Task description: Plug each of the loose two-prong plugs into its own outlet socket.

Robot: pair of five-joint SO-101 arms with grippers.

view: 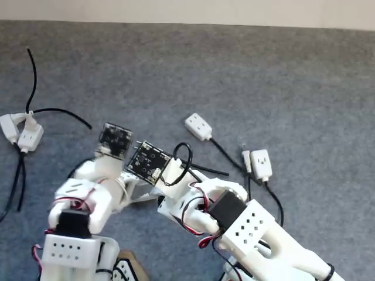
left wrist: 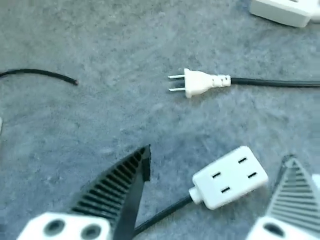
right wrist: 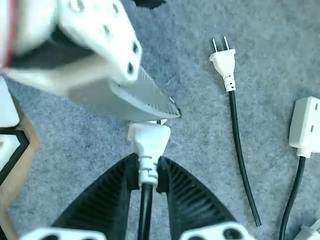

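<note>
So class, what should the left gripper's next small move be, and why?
Probably close the left gripper on the outlet socket lying between its open fingers, to steady it. The right gripper is shut on a plug by its neck close by, and pushing that in seems to need a held socket.
</note>
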